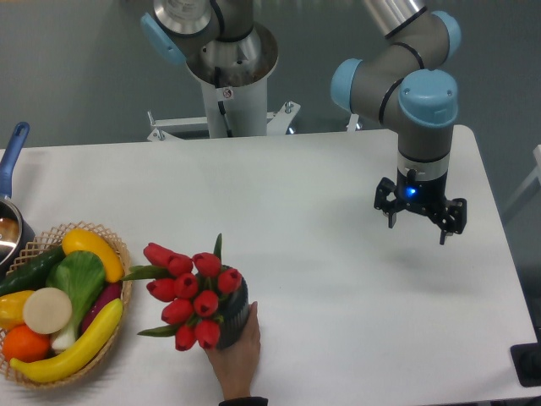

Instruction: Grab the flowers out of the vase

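At about seven o'clock on the white tabletop (321, 186) stands the vase (236, 315), dark and ribbed, with the flowers (191, 292) still in it. Their red buds lean out toward nine o'clock, green leaves poking between them, and they cover most of the vase's mouth. A person's hand (237, 355) reaches in from the six o'clock edge and touches the vase from below and from its right side.

Over at three o'clock the pincer (418, 228) hangs above the tabletop, pointing down, well apart from the flowers. Its two fingers stand spread with nothing between them, so it is released. A blue light glows on the wrist just above it. The arm (397, 76) rises from there toward twelve o'clock, grey with light blue caps at the joints.

At eight o'clock, near the flowers but not touching them, sits a wicker basket (127, 296) filled with fruit and vegetables: yellow pieces, an orange, green ones and a white round one. Just beyond it at nine o'clock a pot (8, 228) with a blue handle is cut off by the edge of the view.
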Tool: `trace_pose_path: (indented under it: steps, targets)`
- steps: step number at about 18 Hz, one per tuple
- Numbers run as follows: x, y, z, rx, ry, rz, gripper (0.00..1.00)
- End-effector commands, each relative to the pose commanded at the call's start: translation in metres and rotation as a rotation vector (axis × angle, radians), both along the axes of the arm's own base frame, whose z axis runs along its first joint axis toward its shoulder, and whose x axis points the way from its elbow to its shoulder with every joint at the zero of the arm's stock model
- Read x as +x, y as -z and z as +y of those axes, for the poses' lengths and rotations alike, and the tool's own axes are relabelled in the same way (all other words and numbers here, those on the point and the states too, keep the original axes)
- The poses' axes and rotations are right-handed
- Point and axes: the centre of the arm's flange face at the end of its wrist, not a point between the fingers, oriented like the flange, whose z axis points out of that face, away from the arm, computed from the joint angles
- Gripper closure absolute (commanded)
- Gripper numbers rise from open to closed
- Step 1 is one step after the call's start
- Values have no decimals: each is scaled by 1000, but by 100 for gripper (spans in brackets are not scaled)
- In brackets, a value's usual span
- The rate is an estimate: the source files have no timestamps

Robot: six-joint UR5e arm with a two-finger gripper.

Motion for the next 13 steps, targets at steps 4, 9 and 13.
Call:
trace_pose_path:
  steps: [4, 9, 13]
  targets:
    - [3, 4, 1, -3, -3, -9, 0]
    - [10, 9, 2, 20, 5, 5, 0]
    - [21, 7, 20, 169, 64, -34, 0]
